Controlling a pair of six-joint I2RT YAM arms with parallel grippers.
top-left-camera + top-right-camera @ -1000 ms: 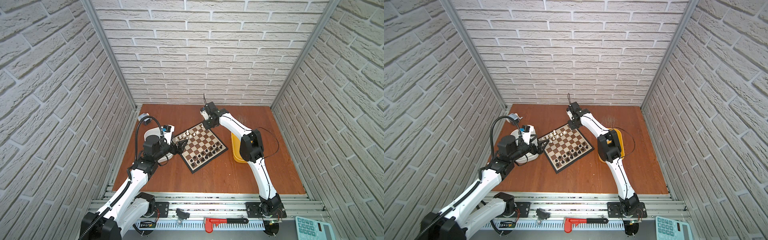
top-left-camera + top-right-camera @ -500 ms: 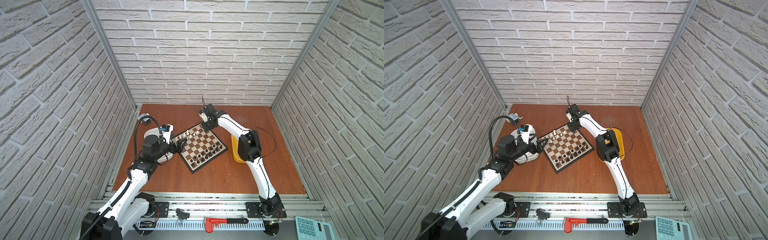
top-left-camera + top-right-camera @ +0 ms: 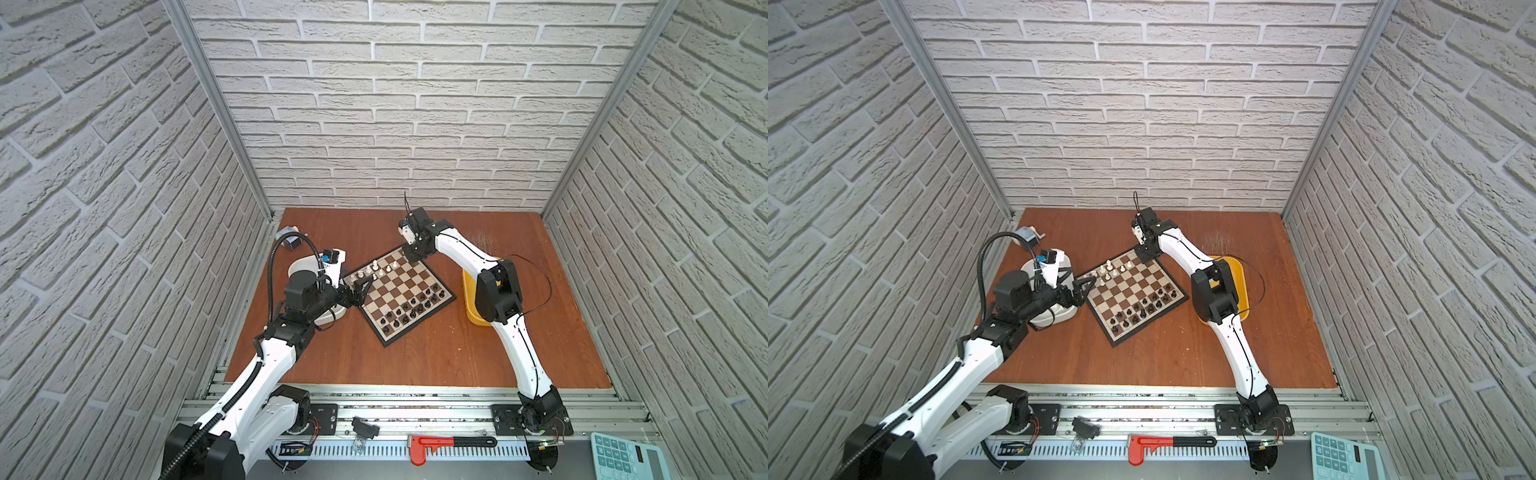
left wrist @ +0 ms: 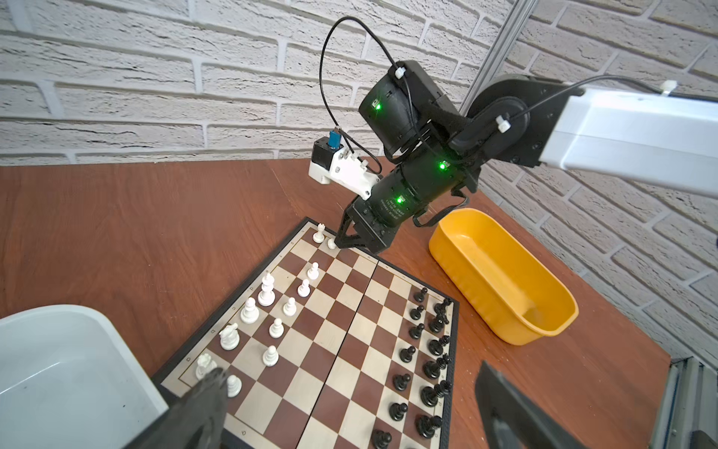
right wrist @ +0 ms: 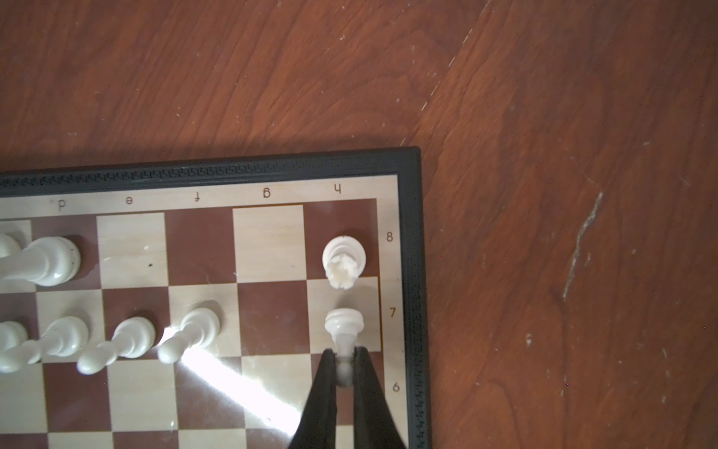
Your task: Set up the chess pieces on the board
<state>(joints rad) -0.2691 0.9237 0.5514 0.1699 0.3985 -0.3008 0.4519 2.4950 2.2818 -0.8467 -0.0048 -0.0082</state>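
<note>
Now the right gripper (image 5: 344, 373) is clamped on the head of a white pawn (image 5: 344, 322), which stands on h7 at the corner of the board (image 5: 268, 241), just beside the h8 rook (image 5: 344, 258). The left gripper (image 3: 365, 291) gapes wide and empty at the board's edge, near the white tub (image 4: 58, 350).

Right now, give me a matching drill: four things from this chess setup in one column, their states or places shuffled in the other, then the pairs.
Things:
1. right gripper
2. left gripper
3. yellow tub
4. white rook

States or places:
A. on corner square h8
B. empty, on the table beside the board
C. open, holding nothing
D. shut on a white pawn at h7

Pairs: 1-D, 2-C, 3-B, 4-A
</note>
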